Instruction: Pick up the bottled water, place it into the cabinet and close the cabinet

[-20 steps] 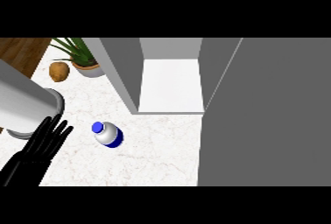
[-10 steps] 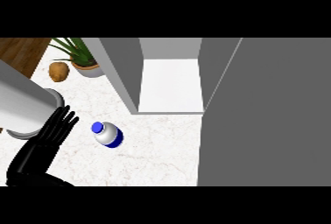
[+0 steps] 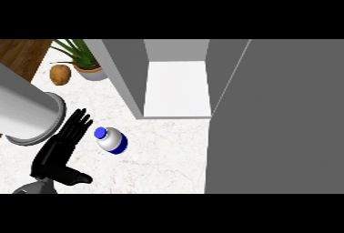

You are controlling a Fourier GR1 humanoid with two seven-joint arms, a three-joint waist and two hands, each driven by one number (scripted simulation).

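**Head view: open hand beside the bottled water, cabinet standing open**

Head view shows the cabinet door as the biggest thing, a broad grey panel swung open and filling the side far to the right of the hand. Up and to the right of the hand stands the cabinet itself, its grey walls framing a white shelf floor with nothing seen on it. The marble counter spreads under everything. A large grey cylinder lies just to the hand's left, its rim close to the fingertips. The left hand comes in from the lower left, its black fingers straight and spread, the thumb stuck out low to the right; it has hold of nothing. The bottled water stands upright on the counter just right of the fingers, blue cap up, with a narrow gap between them. Well above the hand, at the back, sit a potted plant and, left of it, a small brown potato-like object.
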